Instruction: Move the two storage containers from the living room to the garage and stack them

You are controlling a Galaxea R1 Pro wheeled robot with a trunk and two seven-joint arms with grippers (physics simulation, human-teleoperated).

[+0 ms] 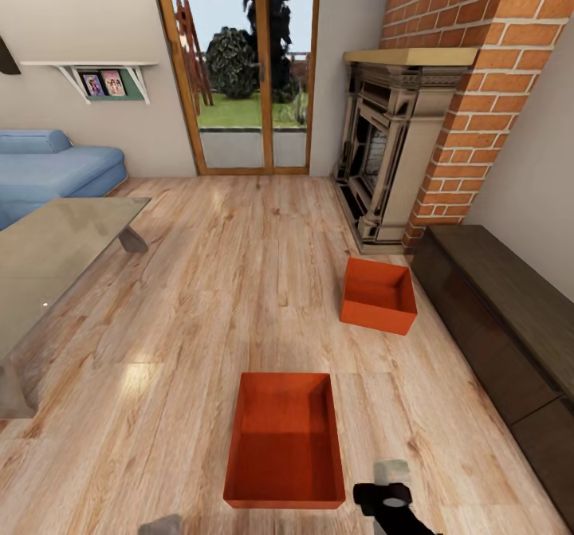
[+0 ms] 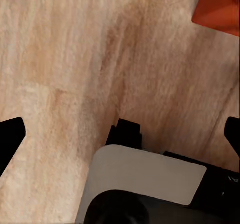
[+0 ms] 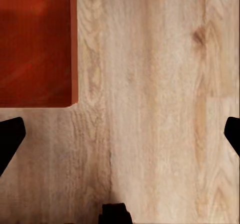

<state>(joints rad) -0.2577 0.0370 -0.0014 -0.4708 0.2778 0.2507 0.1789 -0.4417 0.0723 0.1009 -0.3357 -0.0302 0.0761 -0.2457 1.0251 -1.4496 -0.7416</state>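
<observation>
1. Left: blue sofa (image 1: pixel 48 170) and glass-topped table (image 1: pixel 56 256) are sitting on the wood plank floor (image 1: pixel 223 280), well apart from both bins.
2. Left gripper (image 2: pixel 120 134): fingertips are showing far apart, jaws standing open over bare planks, gripping nothing.
3. Centre: near storage container (image 1: pixel 285 439) is lying empty just ahead of the robot. Judgement: task barely begun; both bins are waiting in the living room, carrying and stacking all left.
4. Right gripper (image 3: pixel 120 134): jaws standing wide open, empty, hanging just beside that bin's corner.
5. Right: far storage container (image 1: pixel 379 296) is resting near the brick fireplace (image 1: pixel 414 120) and dark low cabinet (image 1: pixel 510 320), likely crowding any approach.
</observation>
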